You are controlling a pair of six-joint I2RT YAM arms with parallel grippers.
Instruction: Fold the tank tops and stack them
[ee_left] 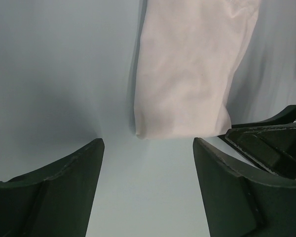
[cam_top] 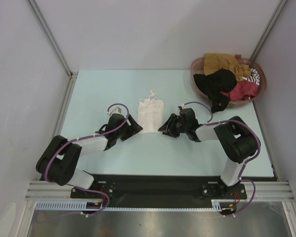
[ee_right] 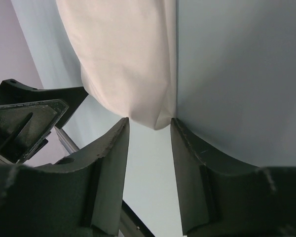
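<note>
We see the folded white tank top [cam_top: 150, 114] lying mid-table between our grippers: left gripper [cam_top: 137, 127] spread wide, right gripper [cam_top: 164, 129] parted narrowly at its near corner, both empty. Other tank tops [cam_top: 227, 79] fill the basket [cam_top: 193, 71].

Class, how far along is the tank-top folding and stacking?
Done: the white tank top lies folded narrow on the table. In hand: the open left gripper and open right gripper flank its near corners, holding nothing. Left: the other tank tops are heaped in the basket; no stack yet.
</note>
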